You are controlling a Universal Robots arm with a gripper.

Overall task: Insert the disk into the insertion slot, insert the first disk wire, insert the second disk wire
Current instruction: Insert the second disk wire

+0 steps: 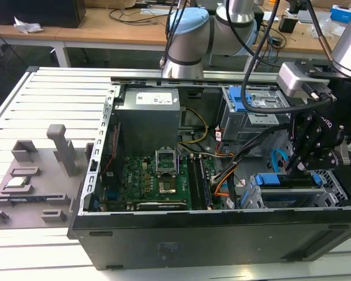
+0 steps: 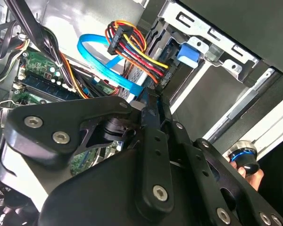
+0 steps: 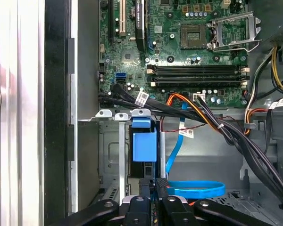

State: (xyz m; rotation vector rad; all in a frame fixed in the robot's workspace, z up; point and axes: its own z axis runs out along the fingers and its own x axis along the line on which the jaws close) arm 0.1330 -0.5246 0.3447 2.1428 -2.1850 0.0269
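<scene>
Gripper (image 3: pixel 153 188) fingers pressed together, tips at disk (image 3: pixel 144 146) rear edge; disk seated in insertion slot (image 3: pixel 111 155).

Silver arm (image 1: pixel 240 14), pale blue joint caps; black gripper (image 1: pixel 301 153), silver screws, black cables.

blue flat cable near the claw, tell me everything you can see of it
The blue flat cable is a thin, glossy ribbon-like lead of bright blue plastic. In the first wrist view it lies in a loose loop on the case floor beside the silver drive cage, with one run rising toward the motherboard. In the second wrist view it curves as a loop next to the multicoloured wire bundle, its end reaching down by the claw.
</scene>
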